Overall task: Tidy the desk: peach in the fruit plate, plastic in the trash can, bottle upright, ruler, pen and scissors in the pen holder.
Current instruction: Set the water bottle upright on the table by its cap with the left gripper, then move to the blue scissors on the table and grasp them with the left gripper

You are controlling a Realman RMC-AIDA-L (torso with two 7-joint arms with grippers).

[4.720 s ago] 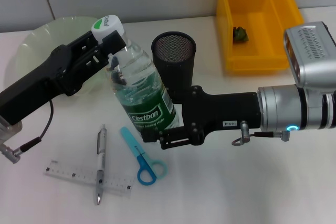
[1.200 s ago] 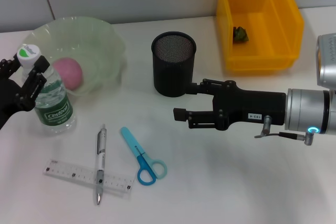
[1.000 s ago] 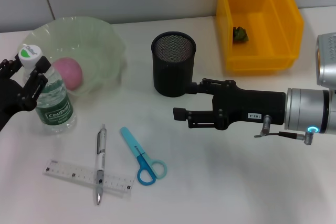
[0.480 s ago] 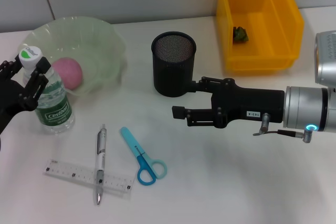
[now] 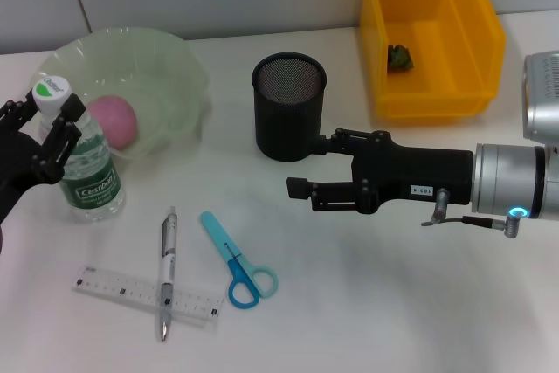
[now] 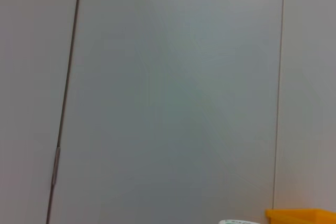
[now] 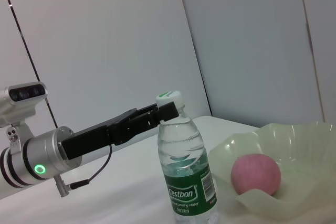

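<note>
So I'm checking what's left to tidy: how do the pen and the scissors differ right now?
The pen is grey and silver; the scissors are blue. The pen lies crossed over the ruler, while the scissors lie apart on the bare table, touching neither. The pen is straight and slim; the scissors end in loop handles. Both lie flat, outside the pen holder.

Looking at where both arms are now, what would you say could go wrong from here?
The left end effector straddles the neck of the upright clear plastic water bottle; pulling away crookedly could tip it toward the pale green fruit plate. The silver pen lies across the clear ruler, so lifting either may drag the other.
</note>
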